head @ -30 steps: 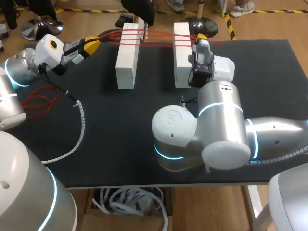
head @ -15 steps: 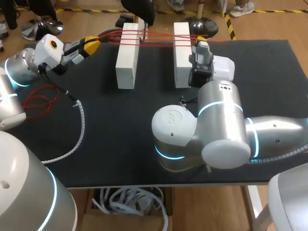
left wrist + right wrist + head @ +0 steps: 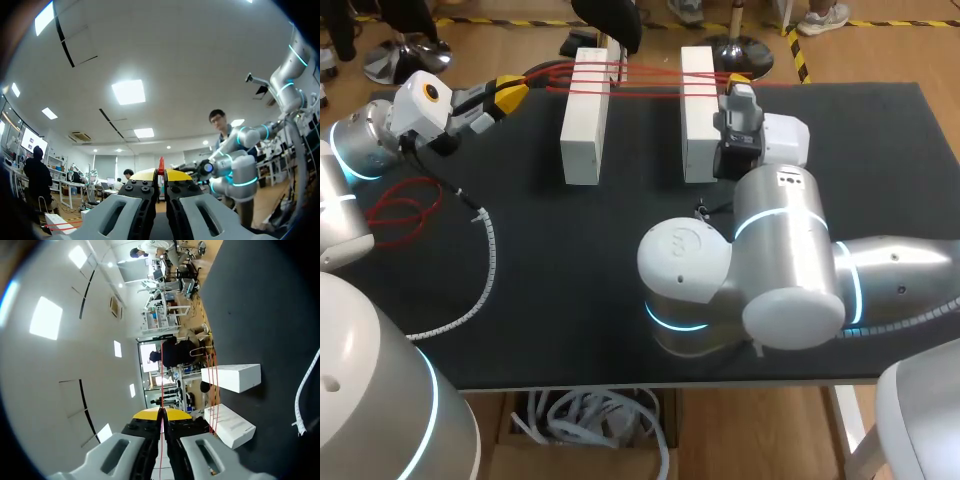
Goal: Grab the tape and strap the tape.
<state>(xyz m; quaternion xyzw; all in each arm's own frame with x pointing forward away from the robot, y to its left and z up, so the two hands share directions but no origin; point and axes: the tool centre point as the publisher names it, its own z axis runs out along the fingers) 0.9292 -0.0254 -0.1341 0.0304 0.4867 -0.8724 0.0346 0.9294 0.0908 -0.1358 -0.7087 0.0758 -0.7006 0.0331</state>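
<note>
the left gripper [image 3: 512, 90] and right gripper [image 3: 738, 78], either side of the blocks [image 3: 585, 120], each pinch the cords [image 3: 645, 93], seemingly stretching them taut over the blocks for the tape [image 3: 493, 255].

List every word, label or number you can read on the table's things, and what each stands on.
None can be read. The two white blocks, the red cords stretched over them and the black table bear no print; small marks on the right arm are too small to read.
</note>
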